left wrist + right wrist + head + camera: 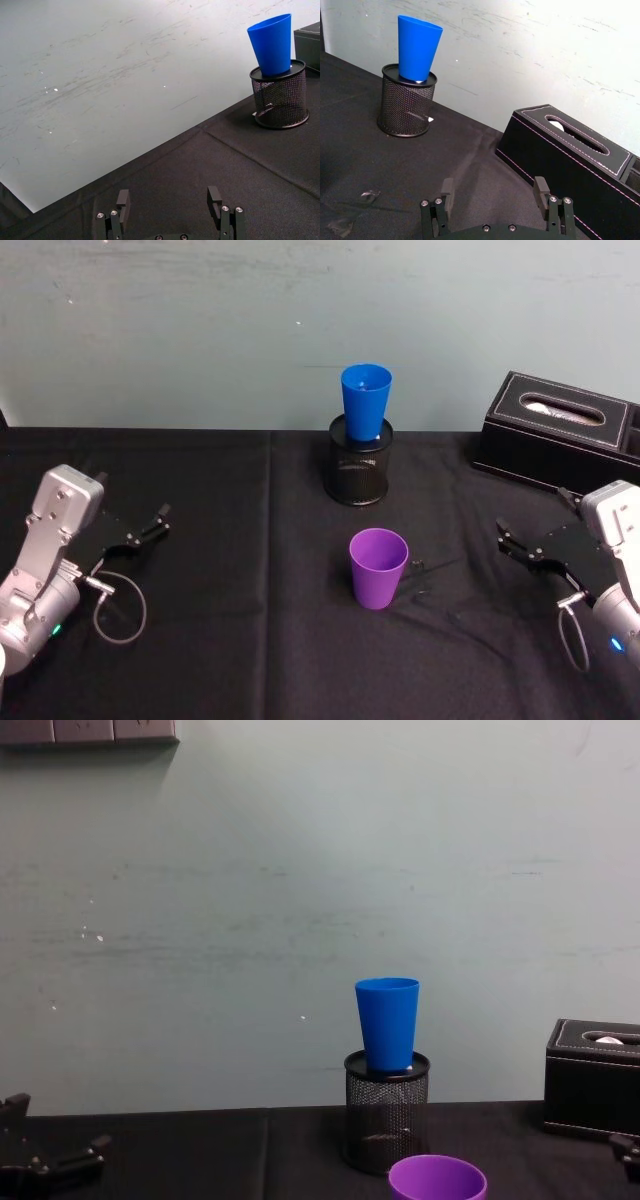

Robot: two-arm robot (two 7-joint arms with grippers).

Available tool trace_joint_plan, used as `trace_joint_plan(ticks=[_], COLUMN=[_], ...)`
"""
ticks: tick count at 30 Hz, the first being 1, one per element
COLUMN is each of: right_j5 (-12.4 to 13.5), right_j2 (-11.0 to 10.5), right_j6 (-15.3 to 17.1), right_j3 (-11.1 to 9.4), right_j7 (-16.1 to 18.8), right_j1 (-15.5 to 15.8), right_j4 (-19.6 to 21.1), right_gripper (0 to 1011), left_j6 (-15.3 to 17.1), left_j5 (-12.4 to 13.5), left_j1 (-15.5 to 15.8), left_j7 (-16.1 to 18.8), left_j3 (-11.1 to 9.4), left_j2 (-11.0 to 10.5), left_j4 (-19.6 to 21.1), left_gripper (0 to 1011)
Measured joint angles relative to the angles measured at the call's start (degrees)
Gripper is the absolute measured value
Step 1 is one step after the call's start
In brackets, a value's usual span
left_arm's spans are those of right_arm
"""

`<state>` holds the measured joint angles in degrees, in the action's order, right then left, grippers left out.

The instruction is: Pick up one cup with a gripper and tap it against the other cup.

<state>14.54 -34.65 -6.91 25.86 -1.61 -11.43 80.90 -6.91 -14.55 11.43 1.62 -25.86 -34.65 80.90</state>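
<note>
0 of 2 steps done: purple cup (378,565) untouched near, blue cup (365,400) far (on mesh holder (359,472)); left hand (155,523), right hand (503,538) wide, empty.

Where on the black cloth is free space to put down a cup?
Free: the wide cloth between the left gripper and the purple cup, and the narrower strip between that cup and the right gripper. Crowded: the back middle, where the blue cup stands on the mesh pen holder, and the back right with the tissue box.
</note>
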Motion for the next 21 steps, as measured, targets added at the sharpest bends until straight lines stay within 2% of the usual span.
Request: trace_joint_plan(ticks=[21], right_j5=[0.0], right_j2=[0.0], right_j6=[0.0], right_j3=[0.0], right_j7=[0.0], right_j1=[0.0], right_j4=[0.0], right_gripper=[1003], left_j6=[0.0], left_j5=[0.0], left_j1=[0.0], left_j7=[0.0], left_j3=[0.0], left_j2=[0.0], left_j4=[0.0], left_gripper=[1011])
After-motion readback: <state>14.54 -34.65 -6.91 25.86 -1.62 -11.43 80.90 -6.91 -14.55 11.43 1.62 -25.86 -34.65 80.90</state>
